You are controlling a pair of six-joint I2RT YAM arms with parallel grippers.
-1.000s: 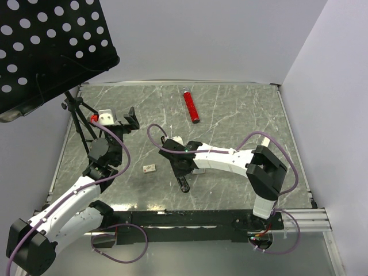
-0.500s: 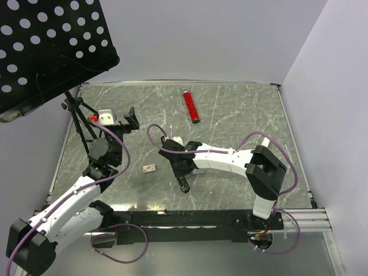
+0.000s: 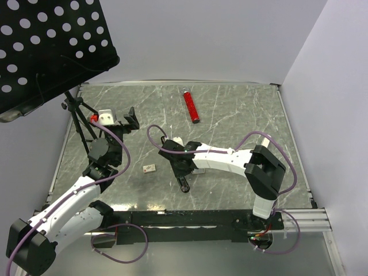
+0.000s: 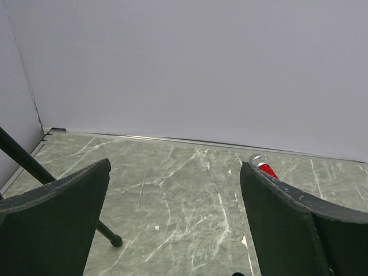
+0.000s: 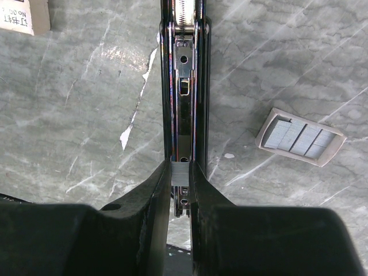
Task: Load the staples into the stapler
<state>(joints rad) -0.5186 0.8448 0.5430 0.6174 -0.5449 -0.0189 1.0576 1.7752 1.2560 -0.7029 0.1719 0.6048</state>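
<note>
The black stapler (image 5: pixel 185 86) lies open on the table with its metal channel facing up; in the top view its end (image 3: pixel 184 185) sticks out below my right gripper (image 3: pixel 181 168). In the right wrist view my right gripper (image 5: pixel 180 170) is shut on the staples (image 5: pixel 180 175), a short silver-grey strip held directly over the near end of the channel. My left gripper (image 3: pixel 130 119) is open and empty, raised at the left, far from the stapler; its wrist view (image 4: pixel 175 167) shows the table and the back wall between the fingers.
A small beige tray of spare staple strips (image 5: pixel 301 137) lies just right of the stapler. A beige box piece (image 3: pixel 149 168) lies to its left. A red tube (image 3: pixel 191 106) lies at the back. A tripod leg (image 4: pixel 57 195) and a perforated black stand (image 3: pixel 46 46) are at the left.
</note>
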